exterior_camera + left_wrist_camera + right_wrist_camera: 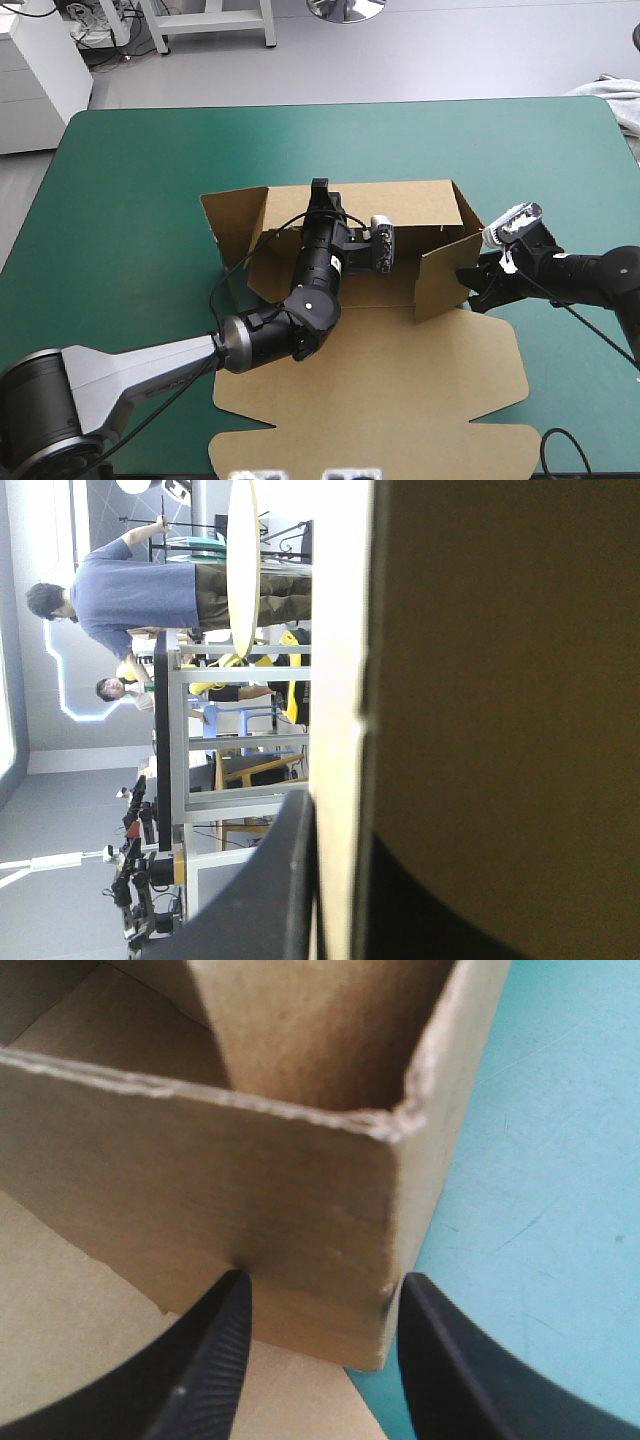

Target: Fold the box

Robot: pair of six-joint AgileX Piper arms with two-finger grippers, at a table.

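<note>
Here, box (395, 290) sat mid-table (150, 170), walls raised, lid (380, 400) flat toward near edge. Our left gripper (320, 190) pinched far wall (410, 198); right gripper (468, 278) spread astride right near corner flap (300, 1220). Wall-tucking step, we judged; next: squeeze flap, swing inward.

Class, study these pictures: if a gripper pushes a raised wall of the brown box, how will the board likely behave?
The box is probably stiff across panels but hinges at creases: its walls stand while the lid lies flat. Thin, single-sheet board looks light, so it may slide on the teal-green cover.
</note>
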